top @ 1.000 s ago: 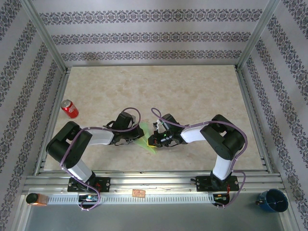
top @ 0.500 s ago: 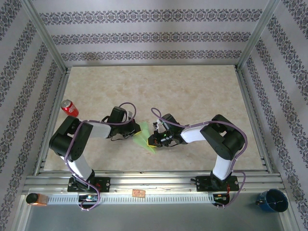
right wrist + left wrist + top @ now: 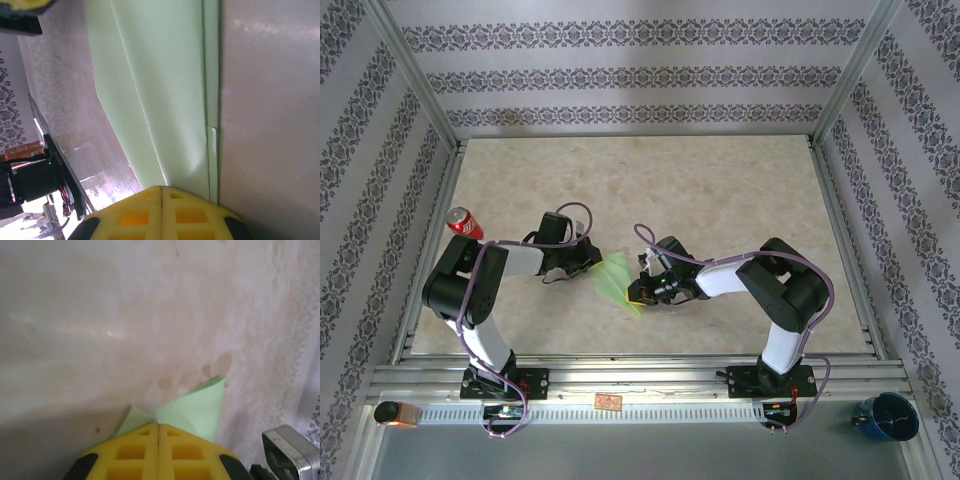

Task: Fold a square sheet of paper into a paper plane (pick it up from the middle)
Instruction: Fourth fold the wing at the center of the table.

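**Item: sheet of paper.** Light green, thin, matte, unmarked. It lay flat on the desk, near the front edge and between the two arms. It was partly folded: the right wrist view showed a long straight crease and a narrow doubled strip along one edge, and the left wrist view showed a pointed corner.

**Handling (judged).** Very light and limp, easily dented or torn. It would likely slide on the smooth top unless pinned. Creases should hold once pressed. The best hold looked to be a folded, doubled edge, with a second contact weighing down the flat middle.

**Left gripper.** Yellow fingers were closed together, with the tips at the sheet's left corner. Whether they pinched the paper or only pressed on it could not be told.

**Right gripper.** Fingers were likewise closed together, with the tips set on the sheet beside the crease. No pinch was discernible.

**Surface.** Beige marbled top, smooth with a slight sheen, showing glare patches in the wrist views.

**Room.**
- Walls were papered in pale stripes with dark ornamental bands.
- Aluminium posts stood at the corners, and a rail carried the arm bases.
- A red can stood at the desk's left edge, well apart from the sheet.
- A blue cup sat off the desk at the near right.
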